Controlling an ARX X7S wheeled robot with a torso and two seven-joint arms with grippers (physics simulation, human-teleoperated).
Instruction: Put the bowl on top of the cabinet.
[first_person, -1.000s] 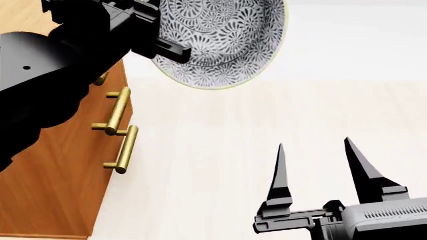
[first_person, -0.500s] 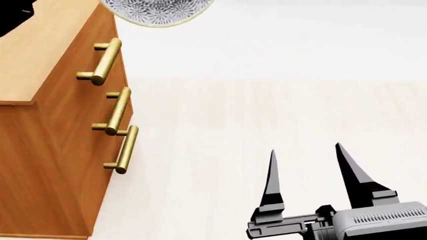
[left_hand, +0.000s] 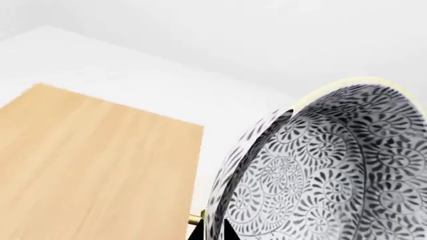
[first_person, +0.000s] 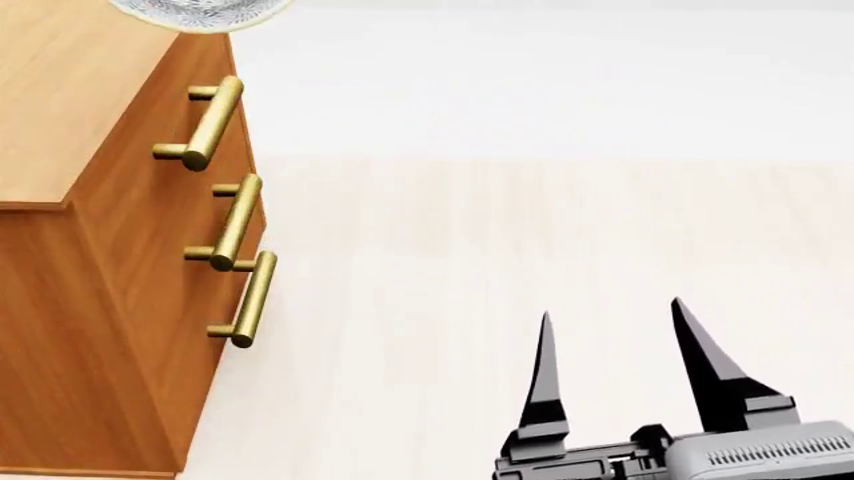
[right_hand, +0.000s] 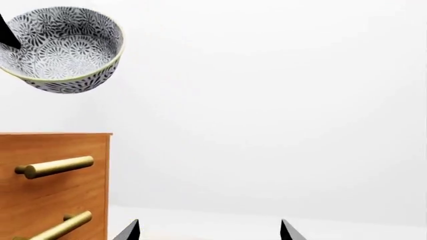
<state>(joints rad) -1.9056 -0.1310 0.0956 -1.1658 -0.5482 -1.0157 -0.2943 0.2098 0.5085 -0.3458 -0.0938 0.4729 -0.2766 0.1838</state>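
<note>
The bowl (right_hand: 61, 49), deep and round, white with dense dark grey floral scrolls inside and out and a pale rim, is held in the air above the cabinet (right_hand: 53, 185), tilted, with no long axis. It is clamped at its rim by the left hand (left_hand: 208, 231). The right hand (first_person: 621, 365) is seen spread apart, empty

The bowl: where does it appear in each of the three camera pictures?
Left wrist view: bowl fills one side, close up, tilted.
Head view: only its rim shows at the top edge, above the cabinet.
Right wrist view: bowl hangs above the cabinet corner.
Shared landmark: the cabinet.
</note>
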